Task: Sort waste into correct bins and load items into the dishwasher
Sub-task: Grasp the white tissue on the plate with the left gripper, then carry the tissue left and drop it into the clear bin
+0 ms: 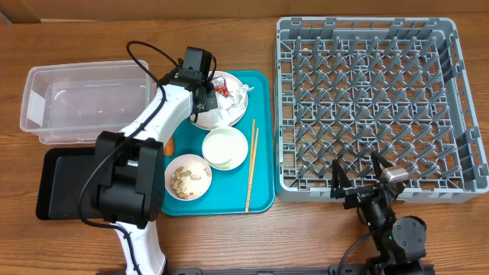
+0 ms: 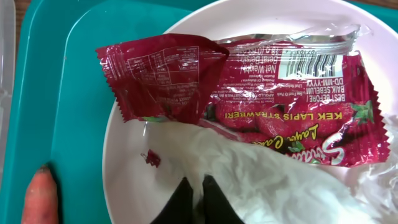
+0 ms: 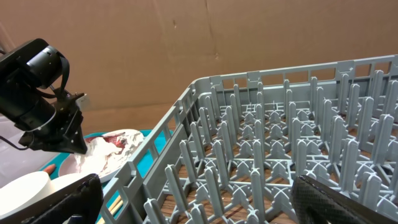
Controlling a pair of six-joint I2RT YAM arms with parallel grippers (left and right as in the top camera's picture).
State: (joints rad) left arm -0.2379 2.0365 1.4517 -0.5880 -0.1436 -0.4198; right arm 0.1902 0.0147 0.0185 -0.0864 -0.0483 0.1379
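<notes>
From above, my left gripper (image 1: pixel 208 98) is over the white plate (image 1: pixel 243 116) at the back of the teal tray (image 1: pixel 263 191), where the red-and-silver wrapper (image 1: pixel 222 86) and the crumpled white tissue (image 1: pixel 231 111) lie. On the same tray, nearer to me, stand the white cup (image 1: pixel 225 147) and a bowl of beige scraps (image 1: pixel 189 177), with the chopsticks (image 1: pixel 251 168) beside them. The clear tub (image 1: pixel 34 99) and the black tray (image 1: pixel 55 187) are left of the teal tray, and the grey dish rack (image 1: pixel 284 114) is to the right of it. My right gripper (image 1: pixel 357 179) is at the near edge of the rack. In the left wrist view my fingertips (image 2: pixel 183 198) are pressed together on the edge of the tissue, pinching it; the wrapper lies just behind it on the plate, and the small carrot (image 2: pixel 40 198) is on the tray beside the plate. In the right wrist view my two right fingers (image 3: pixel 68 202) stand wide apart with nothing between them, and the rack is in front of them.
</notes>
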